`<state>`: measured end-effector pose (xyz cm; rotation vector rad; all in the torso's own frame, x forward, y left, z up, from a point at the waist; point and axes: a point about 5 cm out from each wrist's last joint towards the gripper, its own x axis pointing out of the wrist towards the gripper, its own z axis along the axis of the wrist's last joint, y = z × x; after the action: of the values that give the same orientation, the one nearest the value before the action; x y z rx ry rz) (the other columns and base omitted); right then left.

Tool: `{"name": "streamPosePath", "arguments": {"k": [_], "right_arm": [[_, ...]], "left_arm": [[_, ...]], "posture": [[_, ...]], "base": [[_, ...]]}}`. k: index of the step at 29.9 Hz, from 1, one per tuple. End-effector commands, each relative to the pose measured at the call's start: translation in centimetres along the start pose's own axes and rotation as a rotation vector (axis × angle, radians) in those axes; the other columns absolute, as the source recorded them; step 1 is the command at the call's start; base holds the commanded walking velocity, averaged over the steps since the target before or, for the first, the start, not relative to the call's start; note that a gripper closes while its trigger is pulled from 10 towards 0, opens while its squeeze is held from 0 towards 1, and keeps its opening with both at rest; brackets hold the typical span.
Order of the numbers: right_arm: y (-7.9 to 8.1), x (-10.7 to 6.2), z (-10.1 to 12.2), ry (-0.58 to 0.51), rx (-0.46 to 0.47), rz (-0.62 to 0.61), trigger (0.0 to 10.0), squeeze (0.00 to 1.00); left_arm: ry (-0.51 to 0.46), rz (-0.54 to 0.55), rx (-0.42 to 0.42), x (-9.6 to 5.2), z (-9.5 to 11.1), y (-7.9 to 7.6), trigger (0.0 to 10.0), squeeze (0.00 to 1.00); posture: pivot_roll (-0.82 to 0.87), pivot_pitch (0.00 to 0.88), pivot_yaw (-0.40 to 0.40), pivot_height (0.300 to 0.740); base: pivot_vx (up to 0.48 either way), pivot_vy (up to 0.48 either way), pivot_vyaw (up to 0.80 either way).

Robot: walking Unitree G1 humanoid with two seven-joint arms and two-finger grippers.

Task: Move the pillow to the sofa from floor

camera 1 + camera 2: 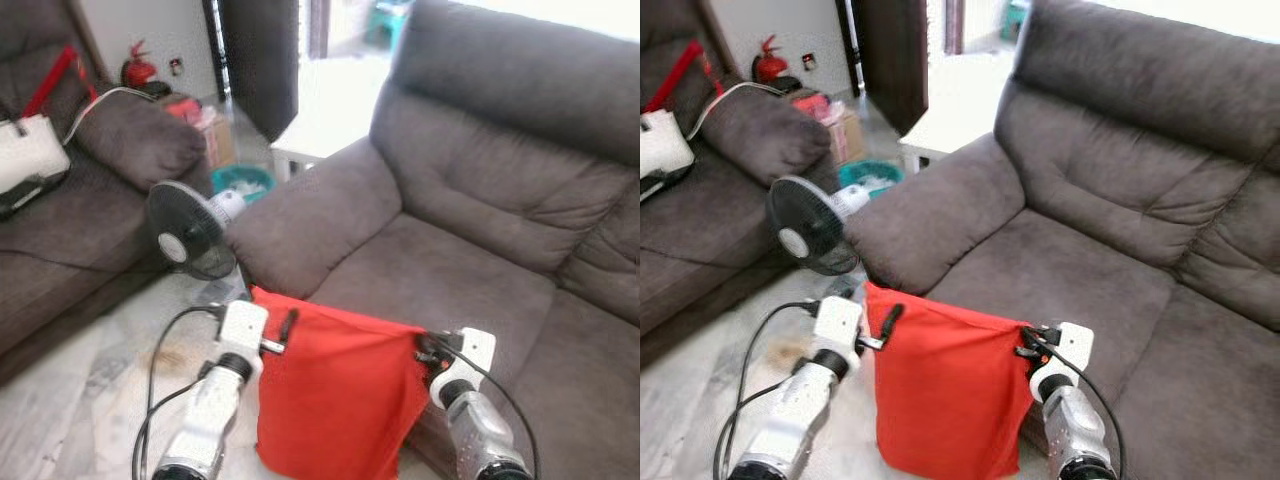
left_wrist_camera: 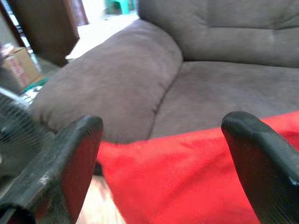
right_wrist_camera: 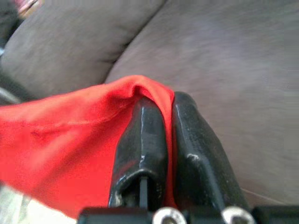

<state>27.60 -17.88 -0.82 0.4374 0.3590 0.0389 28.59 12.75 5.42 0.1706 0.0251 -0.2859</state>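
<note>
A red pillow [image 1: 335, 400] hangs upright off the floor, just in front of the grey sofa [image 1: 480, 200] and level with its seat edge. My right gripper [image 3: 170, 100] is shut on the pillow's top right corner, with red cloth pinched between the fingers. At the pillow's top left corner my left gripper [image 1: 283, 335] is open. In the left wrist view its fingers [image 2: 70, 154] stand wide apart with the pillow's upper edge [image 2: 187, 177] lying between them. The sofa's seat [image 1: 440, 280] lies directly beyond the pillow.
The sofa's armrest [image 1: 310, 215] rises just behind the pillow's left corner. A black fan [image 1: 185, 230] stands on the floor to the left, its cable running across the front of the left sofa. A second grey sofa [image 1: 60, 230] runs along the left. A white table [image 1: 310, 135] sits behind.
</note>
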Motion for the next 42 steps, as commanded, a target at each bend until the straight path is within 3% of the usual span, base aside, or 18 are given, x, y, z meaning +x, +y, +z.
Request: {"name": "streamPosePath", "arguments": {"k": [1,11,25,35,42], "right_arm": [[0.5,0.9,3.2,-0.142,-0.027,0.015,10.0,0.00],[-0.3,0.6,3.4,-0.144,-0.032,-0.019,10.0,0.00],[-0.5,0.5,3.1,-0.124,-0.049,-0.017,10.0,0.00],[-0.4,0.6,3.0,-0.114,-0.060,-0.008,10.0,0.00],[0.1,0.4,2.2,-0.045,-0.190,0.072,10.0,0.00]], "left_arm": [[0.012,0.007,0.022,-0.1,-0.2,0.6,10.0,0.00],[0.016,-0.003,0.017,0.0,-0.2,0.3,10.0,0.00],[0.035,-0.010,0.021,-0.6,-0.6,1.1,10.0,0.00],[0.033,-0.005,0.006,-0.5,-0.5,0.8,10.0,0.00],[0.071,-0.064,0.026,-1.1,-1.1,1.1,10.0,0.00]], "posture": [[0.12,0.000,-0.025,0.740],[0.12,0.000,-0.024,0.740],[0.13,0.000,-0.033,0.740],[0.13,0.000,-0.034,0.740],[0.12,0.000,-0.036,0.740]], "base": [[0.000,0.000,-0.80],[0.000,0.000,-0.80],[0.000,0.000,-0.80],[0.000,0.000,-0.80],[0.000,0.000,-0.57]]}}
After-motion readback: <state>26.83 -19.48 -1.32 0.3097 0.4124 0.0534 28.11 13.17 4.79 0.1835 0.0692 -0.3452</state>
